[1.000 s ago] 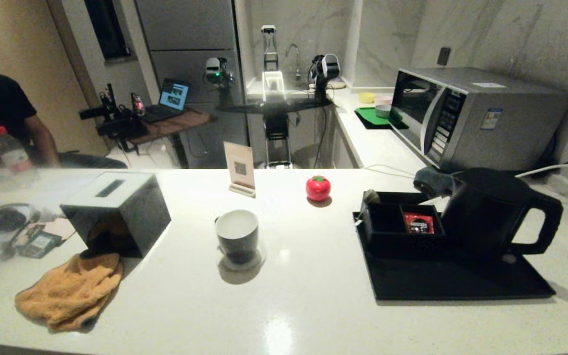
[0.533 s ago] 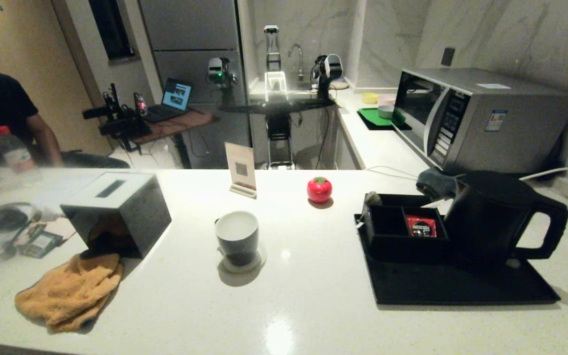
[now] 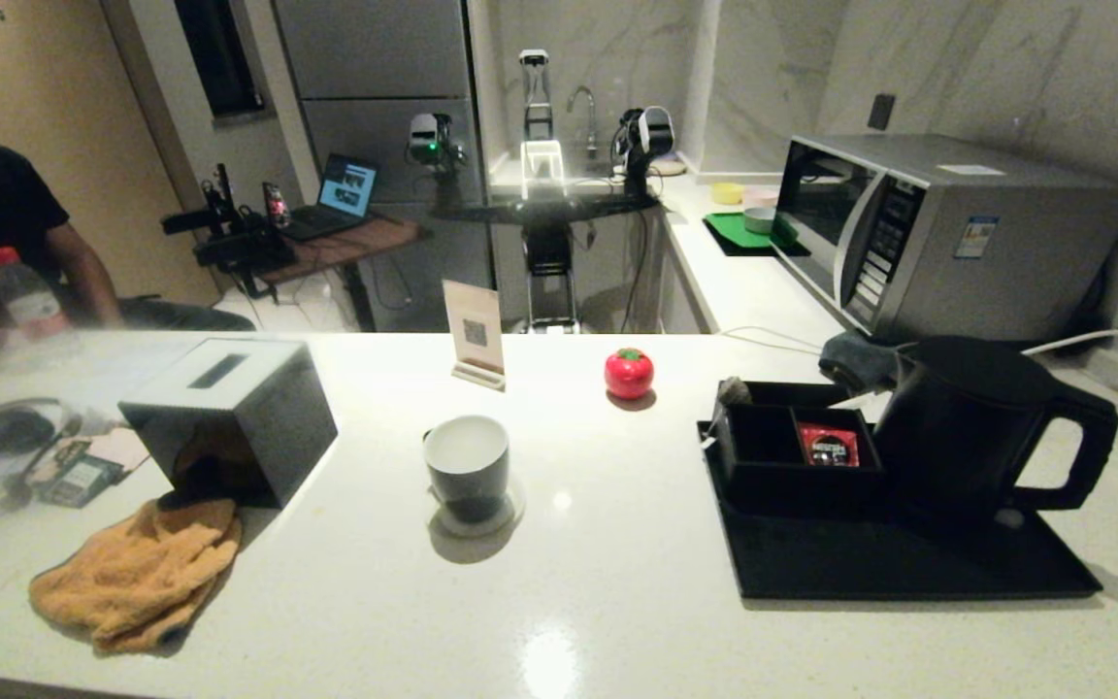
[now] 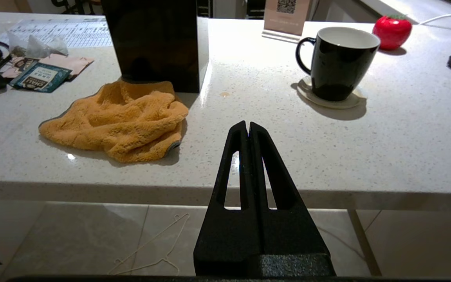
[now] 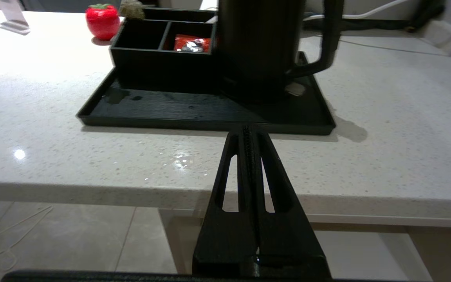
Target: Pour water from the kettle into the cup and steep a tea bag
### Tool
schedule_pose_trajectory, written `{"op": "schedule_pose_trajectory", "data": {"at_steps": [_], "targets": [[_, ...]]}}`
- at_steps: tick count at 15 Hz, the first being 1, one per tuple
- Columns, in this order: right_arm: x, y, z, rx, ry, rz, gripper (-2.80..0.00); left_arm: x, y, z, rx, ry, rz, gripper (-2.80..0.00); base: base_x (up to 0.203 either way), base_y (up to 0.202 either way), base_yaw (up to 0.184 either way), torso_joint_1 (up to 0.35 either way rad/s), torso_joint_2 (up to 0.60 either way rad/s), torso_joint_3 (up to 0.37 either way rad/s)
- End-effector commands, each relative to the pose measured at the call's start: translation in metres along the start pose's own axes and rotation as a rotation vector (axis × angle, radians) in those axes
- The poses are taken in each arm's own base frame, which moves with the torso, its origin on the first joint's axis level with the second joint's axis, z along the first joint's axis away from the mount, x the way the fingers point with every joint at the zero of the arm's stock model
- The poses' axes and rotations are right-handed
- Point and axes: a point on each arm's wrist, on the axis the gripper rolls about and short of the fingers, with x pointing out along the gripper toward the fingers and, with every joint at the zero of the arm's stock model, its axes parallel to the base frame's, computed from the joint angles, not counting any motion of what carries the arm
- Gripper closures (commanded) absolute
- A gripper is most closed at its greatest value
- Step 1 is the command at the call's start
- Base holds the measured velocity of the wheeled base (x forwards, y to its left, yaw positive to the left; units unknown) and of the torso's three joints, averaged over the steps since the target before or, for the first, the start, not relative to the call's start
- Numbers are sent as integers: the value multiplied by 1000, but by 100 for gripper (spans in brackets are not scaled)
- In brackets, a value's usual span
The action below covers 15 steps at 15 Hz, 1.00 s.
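Both end effectors, left point(image 4: 248, 124) and right point(image 5: 247, 129), were closed and empty; the kettle point(image 5: 262, 47) ahead of the right looked heavy, best gripped by its rigid handle point(image 5: 325, 43).

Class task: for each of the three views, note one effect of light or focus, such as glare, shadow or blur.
Head view: a bright glare spot on the counter; its far left is hazy. Left wrist view: the cup casts a soft shadow onto the counter. Right wrist view: small glints on the counter; the kettle reads as a dark mass.
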Motion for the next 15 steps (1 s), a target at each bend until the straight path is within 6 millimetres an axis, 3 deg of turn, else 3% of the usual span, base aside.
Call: {"op": "schedule_pose_trajectory", "data": {"at_steps": [1, 15], "targets": [[0, 0, 0, -5, 2, -2, 0, 0, 0, 0, -1, 0, 0, 0, 0, 0, 0, 0, 0, 0], [0, 0, 0, -8, 2, -1, 0, 0, 0, 0, -1, 0, 0, 0, 0, 0, 0, 0, 0, 0]]}}
